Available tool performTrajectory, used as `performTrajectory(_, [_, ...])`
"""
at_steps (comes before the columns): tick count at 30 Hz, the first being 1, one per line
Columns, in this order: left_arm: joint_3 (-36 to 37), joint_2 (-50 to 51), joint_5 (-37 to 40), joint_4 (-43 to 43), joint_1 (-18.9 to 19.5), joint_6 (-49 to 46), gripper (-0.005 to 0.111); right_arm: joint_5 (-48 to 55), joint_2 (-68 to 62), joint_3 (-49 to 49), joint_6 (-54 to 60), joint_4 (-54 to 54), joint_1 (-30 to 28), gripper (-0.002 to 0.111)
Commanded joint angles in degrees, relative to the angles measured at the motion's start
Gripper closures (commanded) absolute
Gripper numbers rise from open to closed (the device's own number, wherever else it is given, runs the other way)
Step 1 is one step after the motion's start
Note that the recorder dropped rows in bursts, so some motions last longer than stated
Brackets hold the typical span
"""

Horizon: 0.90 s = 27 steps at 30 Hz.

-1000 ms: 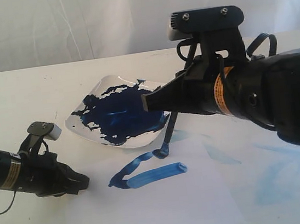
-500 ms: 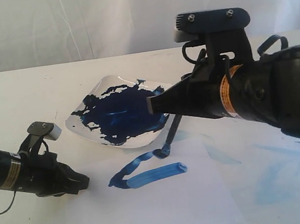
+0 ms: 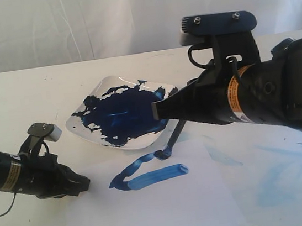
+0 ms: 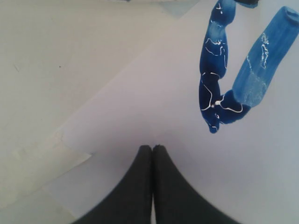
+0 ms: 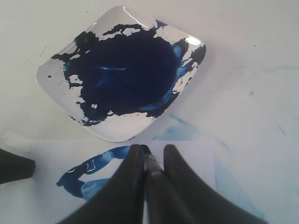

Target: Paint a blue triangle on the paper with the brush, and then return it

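Note:
The white paper [image 3: 153, 216] lies in front of the white dish [image 3: 86, 130] holding dark blue paint. On it the blue triangle [image 3: 148, 174] shows as two thick strokes joined at the left corner and apart at the right. My right gripper [image 3: 156, 111] hovers over the dish's near right edge, shut on the black brush [image 3: 175, 133]. The brush slants down, its tip touching the upper stroke's right end. In the right wrist view the brush [image 5: 149, 163] sits between the fingers [image 5: 135, 161]. My left gripper [image 3: 83, 184] rests shut and empty at the paper's left edge, its tips [image 4: 153, 147] near the strokes [image 4: 217, 93].
Pale blue smears [image 3: 272, 186] stain the tabletop right of the paper. A white curtain hangs behind the table. The right arm's bulky body [image 3: 282, 95] fills the right side above the table.
My right gripper has shifted a little to the right and down with the brush. The brush tip stays at the upper stroke's end. The left arm has not moved.

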State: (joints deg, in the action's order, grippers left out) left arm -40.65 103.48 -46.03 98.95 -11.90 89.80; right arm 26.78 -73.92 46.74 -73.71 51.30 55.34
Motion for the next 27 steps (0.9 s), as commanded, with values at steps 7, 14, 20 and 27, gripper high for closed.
performTrajectory(7, [0.24, 0.22, 0.65, 1.00, -0.24, -0.03, 0.107, 5.53, 0.67, -0.12, 5.40, -4.85, 0.01, 0.108])
performTrajectory(14, [0.24, 0.22, 0.65, 1.00, -0.24, -0.03, 0.107, 7.41, 2.91, -0.12, 9.75, -9.81, 0.07, 0.108])
performTrajectory(20, [0.24, 0.22, 0.65, 1.00, -0.24, -0.03, 0.107, 10.86, 4.60, -0.12, 10.41, -10.56, 1.30, 0.108])
performTrajectory(27, [0.24, 0.22, 0.65, 1.00, -0.24, -0.03, 0.107, 12.79, 5.96, -0.12, 10.58, -10.78, 2.28, 0.108])
